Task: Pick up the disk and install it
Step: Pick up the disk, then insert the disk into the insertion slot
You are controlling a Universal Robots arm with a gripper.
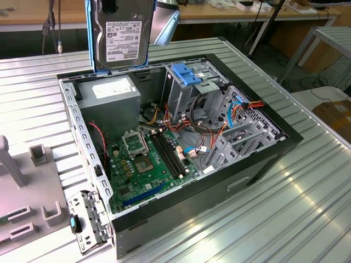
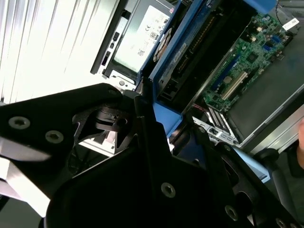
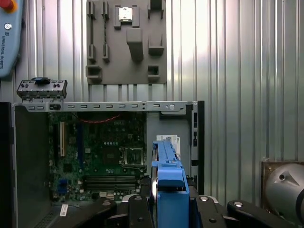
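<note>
The disk [image 1: 122,38] hangs upright in the air above the back corner of the open computer case [image 1: 263,159], near the exterior view's top left. Its white barcode label faces the exterior camera and blue carrier rails frame its sides. My gripper [image 1: 109,4] grips it from above, shut on it. In the first wrist view the disk's blue rail [image 3: 168,183] stands edge-on between the black fingers [image 3: 135,209] of my gripper [image 3: 168,209]. The second wrist view looks along the disk [image 2: 190,52], held by my gripper [image 2: 164,128] over the case's inside.
Inside the case lie a green motherboard [image 1: 148,164], a grey power-supply box [image 1: 112,90] and a metal drive cage with a blue bracket [image 1: 189,76] on top. A grey fixture plate [image 1: 27,192] lies on the ribbed metal table at the exterior view's left.
</note>
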